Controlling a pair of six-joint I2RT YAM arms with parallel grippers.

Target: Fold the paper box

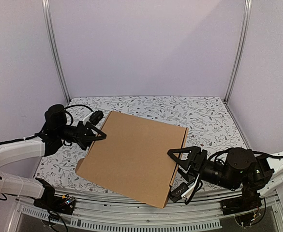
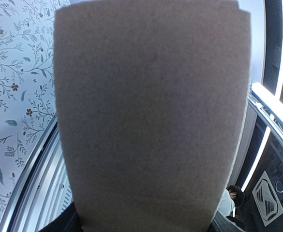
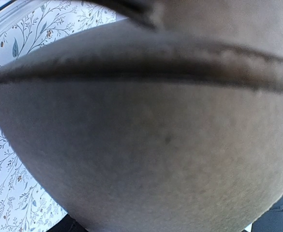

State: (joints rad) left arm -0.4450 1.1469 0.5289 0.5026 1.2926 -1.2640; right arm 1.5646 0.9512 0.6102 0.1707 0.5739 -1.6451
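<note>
Since the box (image 1: 131, 157) lies in the middle of the frame with its lid looking flat and shut, you are, by my judgement, at the closing step: squaring the shape and seating the last tabs. Your next move calls for even pressure from both sides, so the box does not skew in the air. Your left gripper (image 1: 96, 132) sits at the box's left edge, mid-left of the frame, and you cannot tell whether it pinches the wall. Your right gripper (image 1: 179, 157) meets the right edge at lower right; grip or mere touch is unclear. Both wrist views show mostly cardboard, close up.
</note>
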